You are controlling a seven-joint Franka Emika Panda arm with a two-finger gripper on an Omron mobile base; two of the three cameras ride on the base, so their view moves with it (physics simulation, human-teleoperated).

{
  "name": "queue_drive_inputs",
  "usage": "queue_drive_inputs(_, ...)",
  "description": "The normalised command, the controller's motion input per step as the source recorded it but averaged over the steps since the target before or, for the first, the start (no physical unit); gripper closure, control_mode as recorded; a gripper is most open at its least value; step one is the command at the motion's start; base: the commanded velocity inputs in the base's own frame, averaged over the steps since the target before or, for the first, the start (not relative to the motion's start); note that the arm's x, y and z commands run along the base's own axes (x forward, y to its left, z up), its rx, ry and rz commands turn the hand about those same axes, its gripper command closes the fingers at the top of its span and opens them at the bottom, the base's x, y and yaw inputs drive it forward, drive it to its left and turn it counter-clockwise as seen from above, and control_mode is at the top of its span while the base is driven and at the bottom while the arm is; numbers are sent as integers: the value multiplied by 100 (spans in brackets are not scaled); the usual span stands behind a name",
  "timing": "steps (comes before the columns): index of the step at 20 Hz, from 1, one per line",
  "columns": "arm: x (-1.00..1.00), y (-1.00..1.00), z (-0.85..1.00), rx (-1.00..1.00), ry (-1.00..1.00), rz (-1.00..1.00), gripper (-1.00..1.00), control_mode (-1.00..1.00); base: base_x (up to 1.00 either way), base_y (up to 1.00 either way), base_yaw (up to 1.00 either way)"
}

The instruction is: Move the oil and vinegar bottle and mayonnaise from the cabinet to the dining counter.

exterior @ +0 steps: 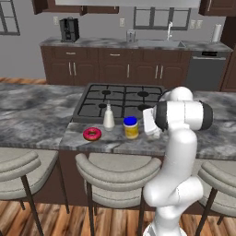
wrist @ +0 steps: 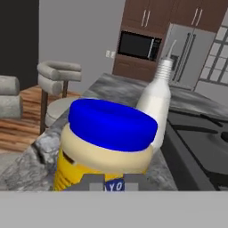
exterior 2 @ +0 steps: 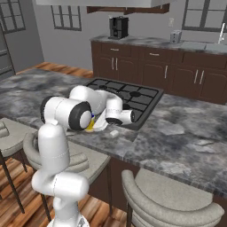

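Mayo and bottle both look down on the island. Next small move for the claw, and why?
Probably back the claw straight away from the mayonnaise: the jar stands upright on the dining counter beside the oil and vinegar bottle. Whether the claw is open I cannot tell, so open first.

The dining counter, a grey-marbled stone island top, carries a black gas cooktop set into its middle. At the cooktop's 6 o'clock stand the oil and vinegar bottle and the mayonnaise. A pink-frosted donut lies at the bottle's 8 o'clock.
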Motion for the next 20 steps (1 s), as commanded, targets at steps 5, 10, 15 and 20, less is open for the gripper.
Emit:
queue_drive_inputs(5, -40, -46, 3, 0, -1, 0, -100, -100, 0, 0, 0)
queue_drive_inputs(10, -44, -62, 52, 0, -10, 0, -100, -100, 0, 0, 0)
queue_drive_inputs(15, -69, -29, 100, 0, -12, -3, -100, -100, 0, 0, 0)
queue_drive_inputs(20, -90, 6, 96, -2, -1, -10, -100, -100, 0, 0, 0)
